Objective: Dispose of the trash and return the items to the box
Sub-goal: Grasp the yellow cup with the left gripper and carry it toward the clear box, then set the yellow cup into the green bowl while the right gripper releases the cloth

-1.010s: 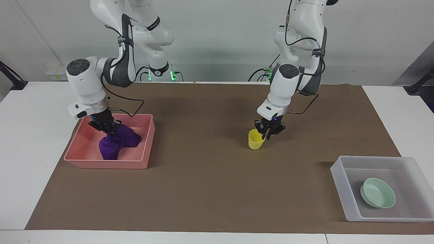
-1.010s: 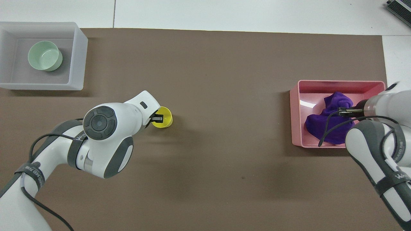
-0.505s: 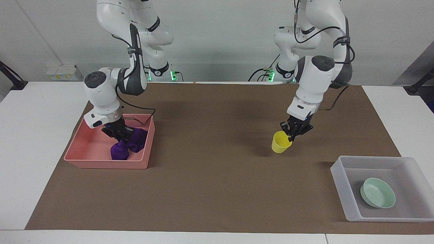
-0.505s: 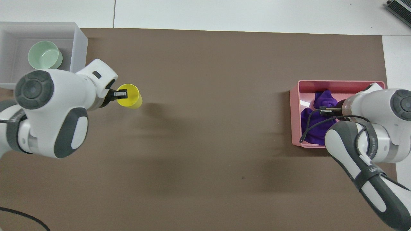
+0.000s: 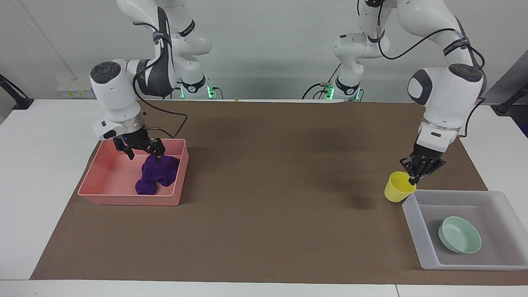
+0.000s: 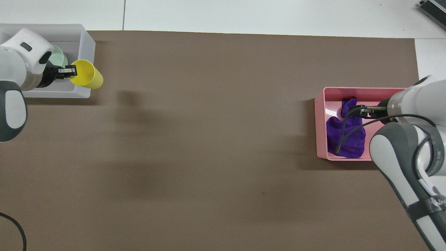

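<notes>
1. We see the left gripper (image 5: 416, 175) up in the air at the left arm's end of the table, its fingers pinching the rim of a small yellow plastic cup (image 5: 398, 187); the cup hangs tilted, clear of the brown mat (image 5: 264, 231), over the corner of the box.

2. The box, a translucent frosted white-grey rectangular plastic tray (image 5: 412, 214) with low walls, lies on the mat at the left arm's end, well away from the robots. In the overhead view the cup (image 6: 87, 72) sits over the tray's wall (image 6: 89, 45) rather than inside it.

3. Inside the tray lies a shallow mint-green round bowl (image 5: 460, 234) (partly covered by the left arm's wrist in the overhead view, where only an edge of it (image 6: 60, 58) shows).

4. At the right arm's end stands an opaque pink rectangular bin (image 5: 103, 194), and in it lies the trash, a soft deep-purple fleecy cloth rag (image 5: 157, 175), bunched against the wall that faces the middle of the table.

5. The right gripper (image 5: 142, 151) hangs over the bin just above the rag, its fingers spread apart and holding nothing; from the facing view one fingertip stands close to the top of the cloth, and we cannot tell whether it touches.

6. From overhead the right gripper (image 6: 362, 111) covers the upper part of the rag (image 6: 345, 137), and a black cable from the arm loops across the purple cloth.
</notes>
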`<state>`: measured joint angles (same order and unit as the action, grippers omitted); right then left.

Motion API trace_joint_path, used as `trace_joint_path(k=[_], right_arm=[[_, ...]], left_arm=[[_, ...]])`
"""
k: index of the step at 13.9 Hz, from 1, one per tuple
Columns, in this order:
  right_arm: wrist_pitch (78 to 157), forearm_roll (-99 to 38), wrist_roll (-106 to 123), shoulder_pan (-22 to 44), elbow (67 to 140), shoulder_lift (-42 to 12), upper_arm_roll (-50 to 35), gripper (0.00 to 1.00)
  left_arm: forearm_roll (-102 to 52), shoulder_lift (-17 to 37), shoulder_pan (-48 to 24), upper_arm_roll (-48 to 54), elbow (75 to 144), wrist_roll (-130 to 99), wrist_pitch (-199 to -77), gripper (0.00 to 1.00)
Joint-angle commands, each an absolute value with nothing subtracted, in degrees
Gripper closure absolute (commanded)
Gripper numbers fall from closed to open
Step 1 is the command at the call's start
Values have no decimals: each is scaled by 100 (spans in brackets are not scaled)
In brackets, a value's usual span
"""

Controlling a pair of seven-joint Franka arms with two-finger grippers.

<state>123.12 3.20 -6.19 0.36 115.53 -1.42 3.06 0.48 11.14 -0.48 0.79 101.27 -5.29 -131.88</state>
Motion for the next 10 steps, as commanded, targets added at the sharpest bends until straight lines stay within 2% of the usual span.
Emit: trace_joint_path(k=[1,7,9,10], right_arm=[[11762,264,-747,-26,11269,52,202,0],[9811,264,-756,-44,9810,175,211,0],[9520,264,-730,-53,9686,386,220,0],[9405,264,-729,-53,9686,482,220,0]], left_arm=[[18,1748,377,176,9327,-361,-13166,100],[-308,3127,1081,211,7561,210,-12911,100],[-308,3654,1360,289,7051,386,-12911,100],[-308,3717,1484,377,7014,465,-12911,100]])
